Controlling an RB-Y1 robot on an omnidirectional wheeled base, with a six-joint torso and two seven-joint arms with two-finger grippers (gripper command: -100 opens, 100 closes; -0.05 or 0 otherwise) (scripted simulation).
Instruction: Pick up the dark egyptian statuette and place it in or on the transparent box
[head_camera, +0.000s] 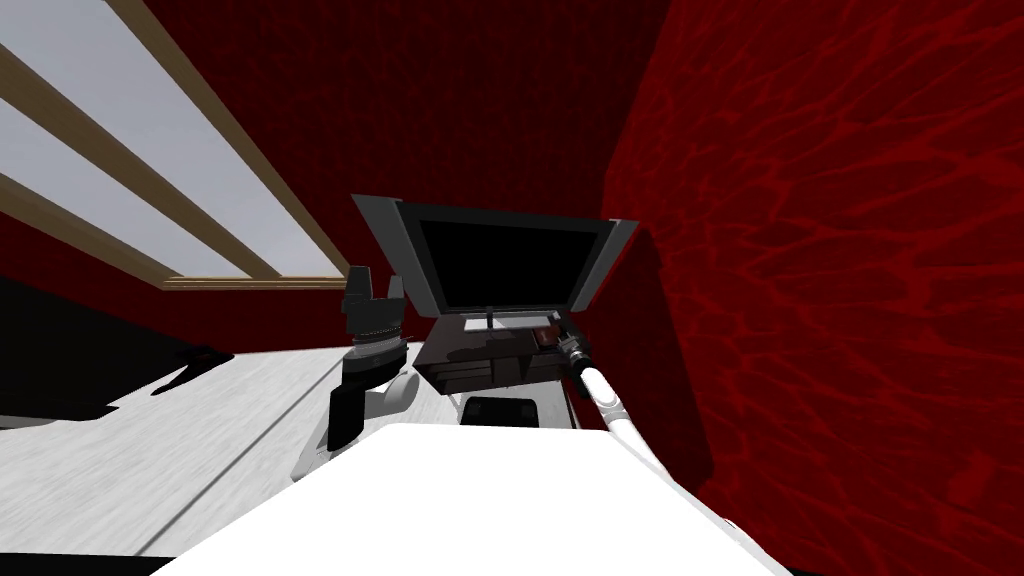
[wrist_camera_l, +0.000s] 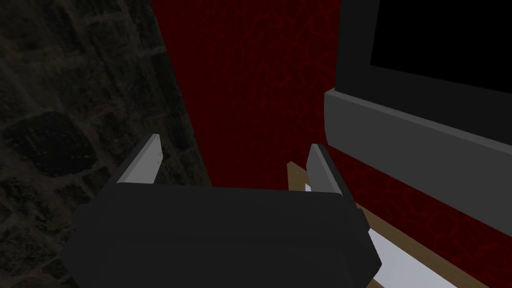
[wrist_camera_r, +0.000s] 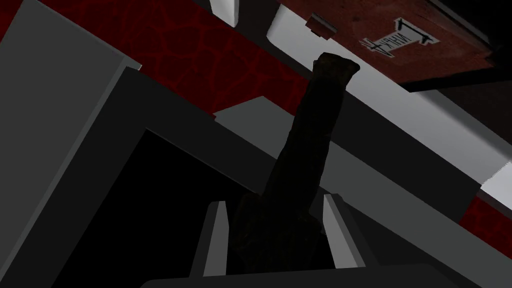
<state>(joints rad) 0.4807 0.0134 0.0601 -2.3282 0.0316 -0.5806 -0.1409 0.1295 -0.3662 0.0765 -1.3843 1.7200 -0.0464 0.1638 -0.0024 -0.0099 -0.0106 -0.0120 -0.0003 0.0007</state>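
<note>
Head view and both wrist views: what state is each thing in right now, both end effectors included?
right end effector: shut on the statuette.
statuette: clamped between those two fingers, sticking out well past their tips.
left end effector: open, nothing between its fingers.
television: screen black.

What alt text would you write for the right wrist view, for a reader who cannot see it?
The right end effector grips a dark, slender statuette by its sides between two light grey fingers. Behind it are a grey-framed black television, a red patterned wall and a reddish-brown object with a white label.
</note>
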